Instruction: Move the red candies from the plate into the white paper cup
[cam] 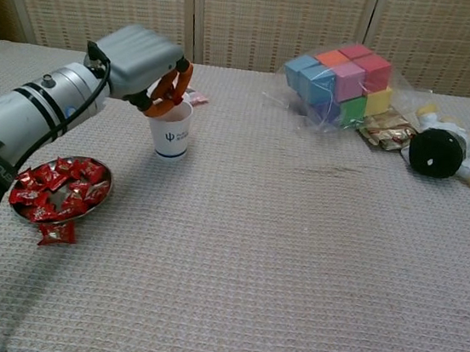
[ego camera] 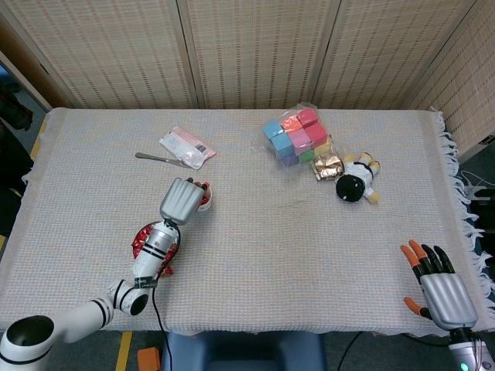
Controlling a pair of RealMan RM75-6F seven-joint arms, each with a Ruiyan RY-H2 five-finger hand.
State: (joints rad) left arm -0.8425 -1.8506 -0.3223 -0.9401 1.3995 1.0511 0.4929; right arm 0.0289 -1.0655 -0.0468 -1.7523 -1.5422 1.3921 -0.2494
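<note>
White paper cup (cam: 170,133) upright, left robot hand (cam: 148,67) above

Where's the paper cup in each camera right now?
Head view: cup left of centre, mostly hidden under the left hand.
Chest view: cup upper left, below that hand.
Shared landmark: the candy plate, nearer the robot than the cup.

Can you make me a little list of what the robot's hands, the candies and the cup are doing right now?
left hand: over the white paper cup, fingers curled at its rim; a candy in them cannot be seen
right hand: open, at the table's near right corner
red candies: heaped on the plate; one lies beside it on the cloth
cup: upright, beyond the plate
</note>
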